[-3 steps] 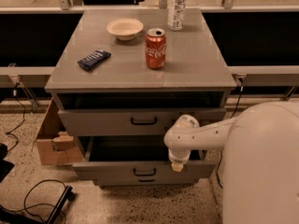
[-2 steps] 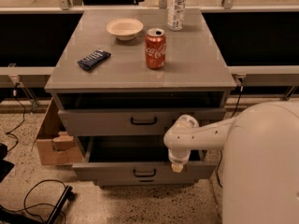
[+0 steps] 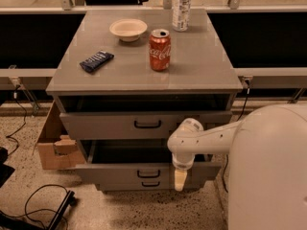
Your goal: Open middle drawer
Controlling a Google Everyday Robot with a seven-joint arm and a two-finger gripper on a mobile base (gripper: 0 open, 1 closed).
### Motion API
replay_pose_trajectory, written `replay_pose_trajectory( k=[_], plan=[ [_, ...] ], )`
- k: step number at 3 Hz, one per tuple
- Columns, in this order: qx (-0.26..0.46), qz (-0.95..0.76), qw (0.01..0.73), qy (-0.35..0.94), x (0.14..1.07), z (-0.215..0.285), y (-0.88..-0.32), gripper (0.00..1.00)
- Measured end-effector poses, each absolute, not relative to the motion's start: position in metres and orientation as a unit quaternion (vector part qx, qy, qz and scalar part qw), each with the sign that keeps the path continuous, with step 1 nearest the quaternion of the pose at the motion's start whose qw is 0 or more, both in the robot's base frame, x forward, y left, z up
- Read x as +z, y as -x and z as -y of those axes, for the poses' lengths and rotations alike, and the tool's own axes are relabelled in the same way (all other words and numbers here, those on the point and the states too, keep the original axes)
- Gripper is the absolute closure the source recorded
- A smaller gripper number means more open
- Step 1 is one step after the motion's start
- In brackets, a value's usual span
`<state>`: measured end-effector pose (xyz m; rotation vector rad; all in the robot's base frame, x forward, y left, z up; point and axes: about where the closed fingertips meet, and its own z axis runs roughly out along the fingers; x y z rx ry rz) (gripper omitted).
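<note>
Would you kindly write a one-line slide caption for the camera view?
Middle drawer pulled out of the cabinet, with the gripper hanging in front of its face.

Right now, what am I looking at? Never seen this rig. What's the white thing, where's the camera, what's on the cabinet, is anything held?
The white bulk at the right is the robot's body, a mobile base with one arm reaching left. At the arm's end the claw hangs pointing down in front of the middle drawer, to the right of its black handle. That drawer is pulled out, and the taller top drawer is out a little too.

There is one camera view, looking down from above the robot. Where it is mounted is not on record.

On the grey cabinet top sit a pale bowl, a red cola can, a clear bottle and a dark snack bar. A cardboard box stands on the floor at the left. Nothing shows in the claw.
</note>
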<state>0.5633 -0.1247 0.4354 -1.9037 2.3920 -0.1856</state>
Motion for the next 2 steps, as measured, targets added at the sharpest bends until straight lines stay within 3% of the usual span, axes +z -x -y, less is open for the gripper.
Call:
replay_pose_trajectory(
  k=[2],
  plan=[
    [-0.052, -0.778, 0.046, 0.625, 0.4309, 0.1195, -0.5600, 0.00]
  ],
)
